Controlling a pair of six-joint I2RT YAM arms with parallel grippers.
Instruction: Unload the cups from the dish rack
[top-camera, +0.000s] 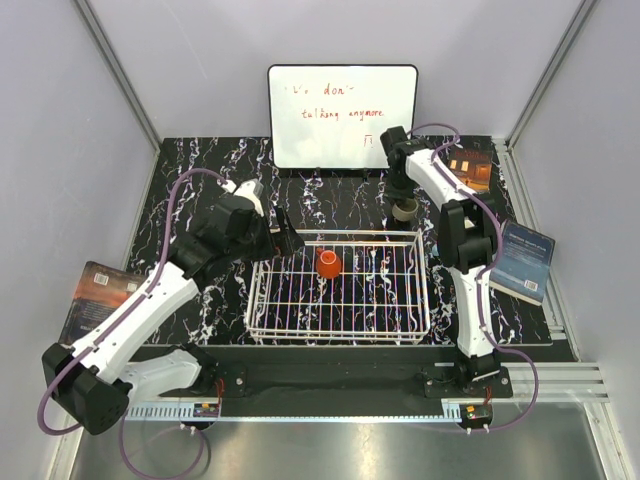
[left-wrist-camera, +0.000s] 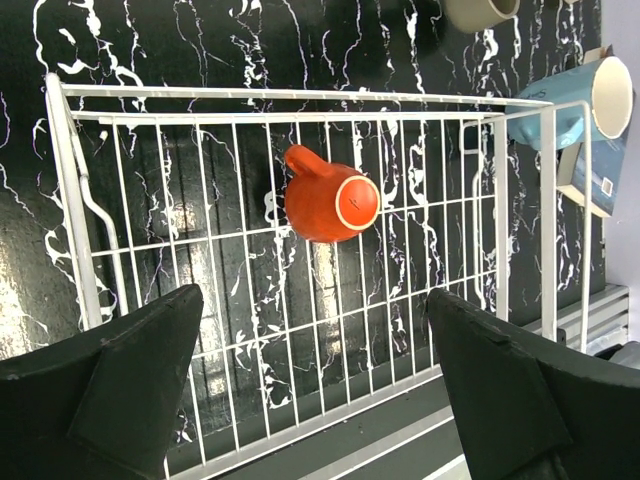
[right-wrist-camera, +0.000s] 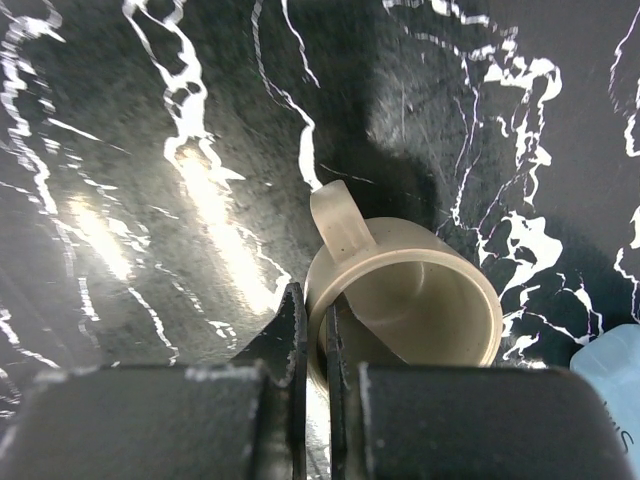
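Right pincer is clenched on the rim wall of the grey cup, one finger inside and one outside. It holds the cup upright low over the desk at the rack's 1 o'clock, apparently for set-down. Left pincer hangs spread wide over the rack, likely lining up on the red cup. That is the only cup inside, upside down toward 11 o'clock of centre.

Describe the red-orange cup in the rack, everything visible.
The red-orange cup is small, glossy and ceramic-looking, with a stubby handle on one side and a pale ring around its round end. It sits alone on the wire floor of the dish rack, toward the far side, touching only the wires.
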